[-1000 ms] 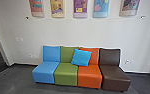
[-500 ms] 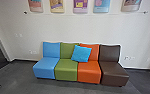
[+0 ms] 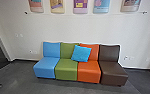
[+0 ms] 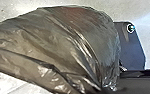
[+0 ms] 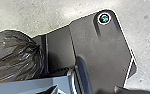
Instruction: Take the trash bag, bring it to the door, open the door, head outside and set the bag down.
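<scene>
"Trash bag (image 4: pixel 66 42): location?"

"By the robot's dark plate (image 5: pixel 98 50), plastic creased, seen from both wrists."

"Pincers, left and right?"

"State cannot be determined."

"Ahead?"

"Seats (image 3: pixel 66 70) in blue, green, orange and brown along the wall (image 3: pixel 78 30); blue cushion (image 3: pixel 81 53) leaning on the green and orange backs."

Both wrists are held so that their cameras look down across the robot's own wide dark plate (image 5: pixel 98 45). Seen from the left wrist, part of the plate shows with a round fitting (image 4: pixel 130 27) at its corner and a dark bar (image 4: pixel 141 83) just beside it. Seen from the right wrist, more of the plate shows, with a round fitting (image 5: pixel 104 18) near its corner.
</scene>
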You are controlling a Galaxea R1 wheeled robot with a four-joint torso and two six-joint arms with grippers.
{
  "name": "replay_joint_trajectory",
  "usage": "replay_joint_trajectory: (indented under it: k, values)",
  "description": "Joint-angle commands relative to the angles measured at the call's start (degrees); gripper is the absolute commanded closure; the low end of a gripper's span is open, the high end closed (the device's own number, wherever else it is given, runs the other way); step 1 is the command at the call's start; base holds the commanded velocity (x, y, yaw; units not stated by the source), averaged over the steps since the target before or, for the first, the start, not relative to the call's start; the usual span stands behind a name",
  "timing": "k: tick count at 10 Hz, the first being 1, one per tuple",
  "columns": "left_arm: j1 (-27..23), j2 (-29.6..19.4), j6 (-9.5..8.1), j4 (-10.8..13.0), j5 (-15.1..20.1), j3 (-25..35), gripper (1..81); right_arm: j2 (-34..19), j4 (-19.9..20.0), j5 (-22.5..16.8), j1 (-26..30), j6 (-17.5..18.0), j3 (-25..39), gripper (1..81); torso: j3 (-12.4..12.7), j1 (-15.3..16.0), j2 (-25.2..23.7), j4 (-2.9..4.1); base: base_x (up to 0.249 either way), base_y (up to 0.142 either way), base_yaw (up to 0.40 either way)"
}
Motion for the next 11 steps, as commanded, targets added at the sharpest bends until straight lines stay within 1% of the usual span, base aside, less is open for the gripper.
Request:
replay_joint_trajectory:
  k: [1, 2, 3, 4, 5, 6, 8, 9, 11]
  values:
    - [-2.3, 0.2, 0.37, 0.6, 2.9, 0.2, 81.1, -0.3, -0.6, -3.0, 2.1, -0.1, 0.2, 1.0, 5.2, -3.5, 5.4, 0.00, 0.000, 0.000, 0.000]
    - [-2.3, 0.2, 0.37, 0.5, 2.9, 0.2, 81.1, -0.3, -0.6, -3.0, 2.2, -0.1, 0.2, 1.0, 7.1, -5.0, 7.6, 0.00, 0.000, 0.000, 0.000]
    - [-2.3, 0.1, 0.28, 0.5, 2.9, 0.2, 81.1, -0.3, -0.6, -3.2, 2.2, -0.1, 0.2, 1.0, 6.1, -2.4, 3.6, 0.00, 0.000, 0.000, 0.000]
    - [-2.3, 0.1, 0.28, 0.5, 2.9, 0.2, 81.1, -0.3, -0.5, -3.2, 2.2, -0.1, 0.2, 1.0, 4.9, -3.5, 5.1, 0.00, 0.000, 0.000, 0.000]
    - [-2.3, 0.0, 0.28, 0.4, 2.9, 0.2, 81.1, -0.3, -0.4, -3.2, 2.2, -0.1, 0.1, 1.0, 5.2, -3.8, 5.4, 0.00, 0.000, 0.000, 0.000]
    - [-2.4, 0.2, 0.37, 0.5, 2.9, 0.2, 81.1, -0.4, -0.4, -3.2, 2.2, -0.1, 0.1, 1.0, 5.7, -7.8, 11.6, 0.00, 0.000, 0.000, 0.000]
    - [-2.5, 0.2, 0.37, 0.6, 2.9, 0.2, 81.1, -0.3, -0.3, -3.0, 2.2, -0.1, 0.1, 1.0, 5.5, -8.0, 11.4, 0.00, 0.000, 0.000, 0.000]
    - [-2.4, 0.2, 0.37, 0.6, 2.9, 0.2, 81.1, -0.3, -0.3, -3.2, 2.2, -0.1, 0.1, 1.0, 5.4, -8.7, 11.9, 0.00, 0.000, 0.000, 0.000]
    - [-2.4, 0.2, 0.36, 0.5, 2.9, 0.2, 81.1, -0.3, -0.3, -3.0, 2.2, -0.1, 0.1, 1.0, 5.5, -10.8, 15.0, 0.00, 0.000, 0.000, 0.000]
